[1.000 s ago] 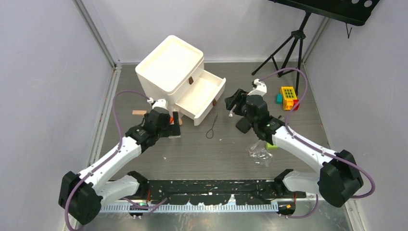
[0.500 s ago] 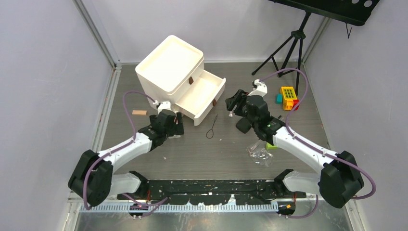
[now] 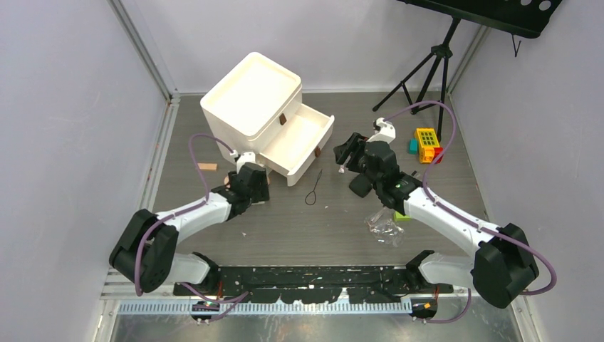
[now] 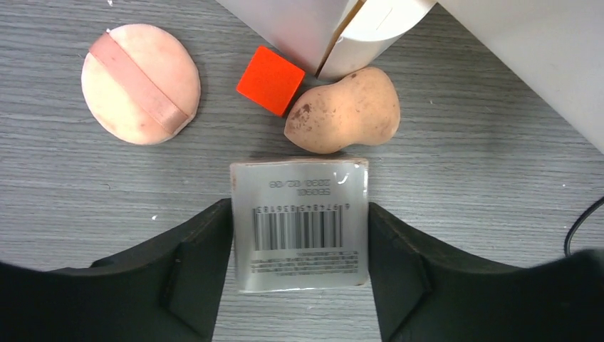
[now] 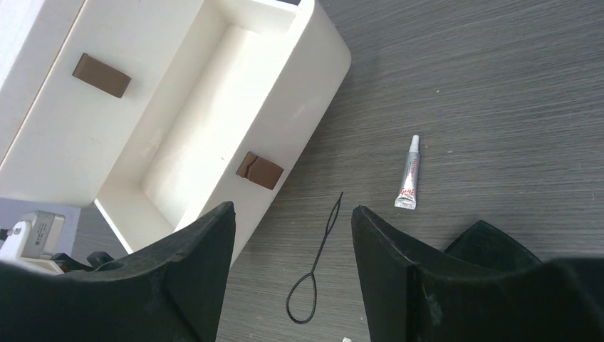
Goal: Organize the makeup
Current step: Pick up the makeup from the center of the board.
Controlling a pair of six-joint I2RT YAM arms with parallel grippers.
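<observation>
Left arm has swung in toward the drawer unit (image 3: 249, 96) since the earlier frame. Left fingers (image 4: 199, 271) have narrowed and are closing on both sides of the clear barcoded box (image 4: 299, 235), which lies flat on the counter (image 4: 463, 214) just beside the peach sponge (image 4: 345, 110). Right fingers (image 5: 192, 263) unchanged: spread wide, empty, beside the open drawer (image 5: 313, 64) front.

You see pale grey walls (image 3: 64, 107) around a grey wood-grain table (image 3: 306, 228), with a black tripod (image 3: 441, 51) far right.
</observation>
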